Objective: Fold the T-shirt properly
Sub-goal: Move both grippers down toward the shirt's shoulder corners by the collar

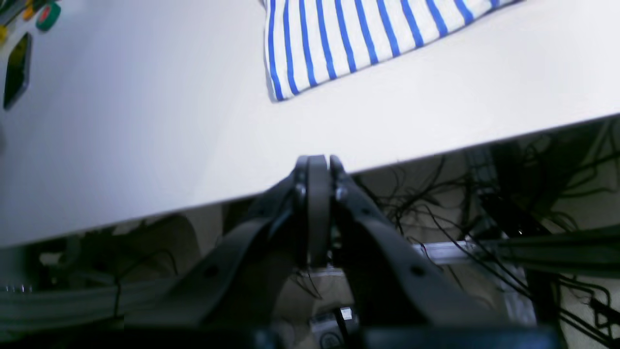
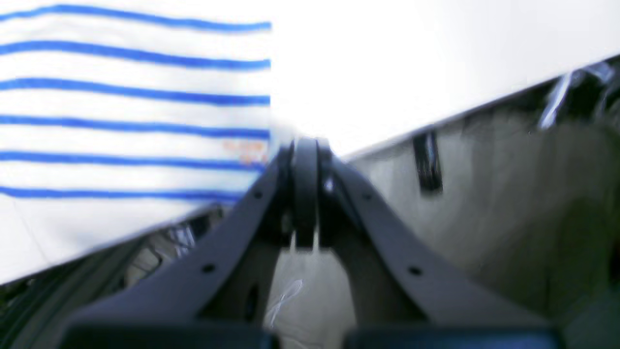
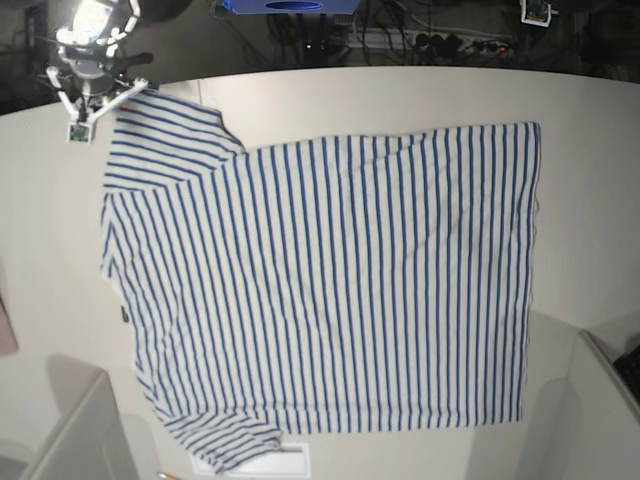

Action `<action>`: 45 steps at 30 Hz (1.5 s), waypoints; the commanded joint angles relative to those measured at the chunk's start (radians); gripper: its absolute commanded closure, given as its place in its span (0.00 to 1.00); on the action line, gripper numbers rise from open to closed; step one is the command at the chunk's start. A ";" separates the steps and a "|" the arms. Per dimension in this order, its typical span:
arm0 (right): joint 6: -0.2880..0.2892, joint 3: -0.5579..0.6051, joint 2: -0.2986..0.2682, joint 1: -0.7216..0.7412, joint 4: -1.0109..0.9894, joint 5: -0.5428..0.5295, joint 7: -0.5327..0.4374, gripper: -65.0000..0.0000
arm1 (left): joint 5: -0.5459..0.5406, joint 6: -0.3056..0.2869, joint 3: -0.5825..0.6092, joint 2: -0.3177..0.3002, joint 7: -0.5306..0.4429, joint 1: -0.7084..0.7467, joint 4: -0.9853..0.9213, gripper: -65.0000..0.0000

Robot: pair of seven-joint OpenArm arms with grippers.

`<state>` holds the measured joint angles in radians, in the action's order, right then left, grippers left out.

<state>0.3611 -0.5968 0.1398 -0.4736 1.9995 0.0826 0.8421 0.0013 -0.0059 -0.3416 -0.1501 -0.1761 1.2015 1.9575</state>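
Note:
The T-shirt, white with thin blue stripes, lies spread flat on the white table, neck to the left, hem to the right. A small dark label shows at the neck. My right gripper is shut and empty at the table's far edge, right beside a striped edge of the shirt. In the base view it sits at the top left by the upper sleeve. My left gripper is shut and empty over the table's edge, short of a shirt corner.
A dark phone-like object and a green roll lie at the table's far left in the left wrist view. Grey panels stand at the bottom left and bottom right. Cables hang below the table.

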 commanded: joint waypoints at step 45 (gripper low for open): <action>0.337 -0.492 -0.076 0.605 -0.506 -0.318 0.554 0.41 | -0.748 -0.406 -0.567 -0.029 0.758 -0.546 -0.093 0.25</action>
<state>0.6975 -1.0912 0.0582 0.1356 1.5021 -0.2726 1.3472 -0.7322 -0.4053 -0.8997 -0.1684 0.6006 0.6476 1.8507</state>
